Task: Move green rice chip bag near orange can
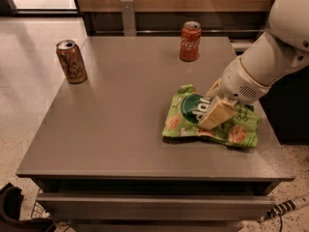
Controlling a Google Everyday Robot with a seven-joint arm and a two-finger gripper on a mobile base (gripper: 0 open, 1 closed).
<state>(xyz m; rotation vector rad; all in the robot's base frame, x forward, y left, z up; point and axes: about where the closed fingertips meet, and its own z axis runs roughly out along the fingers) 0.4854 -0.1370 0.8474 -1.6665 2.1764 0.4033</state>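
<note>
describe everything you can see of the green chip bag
The crinkly light-green snack bag lies flat on the right part of the grey table. It shows a dark green circle with white lettering and pictured round orange chips. The robot's tan tool sits on its middle, covering part of the print.

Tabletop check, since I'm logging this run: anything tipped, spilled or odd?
Nothing stands out. The orange can and red can stand upright, apart; the bag lies flat and crinkled near the table's right edge, with the gripper down on it.
</note>
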